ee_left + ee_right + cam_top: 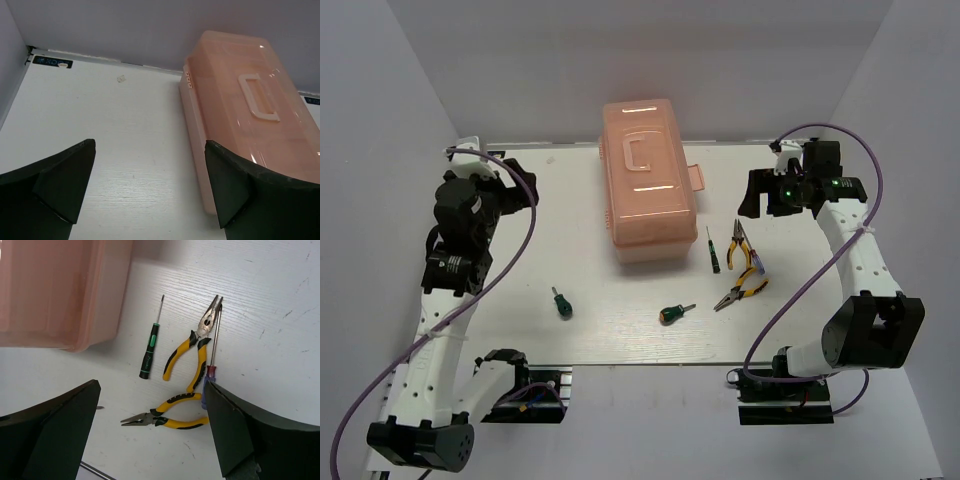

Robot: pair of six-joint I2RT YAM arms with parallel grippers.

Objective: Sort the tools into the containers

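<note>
Left gripper [149, 150] and right gripper [152, 389] both gape empty — translucent salmon-pink plastic toolbox [645, 185] is shut, so opening it looks like step one.

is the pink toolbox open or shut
Shut. The toolbox has its rounded lid down over the base, moulded handle on top, and no tray compartments show in any view.

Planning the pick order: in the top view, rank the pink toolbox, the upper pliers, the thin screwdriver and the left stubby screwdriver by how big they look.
1. pink toolbox, by far.
2. upper pliers.
3. thin screwdriver and left stubby screwdriver: unranked, the thin one is longer, the stubby one thicker.
</note>
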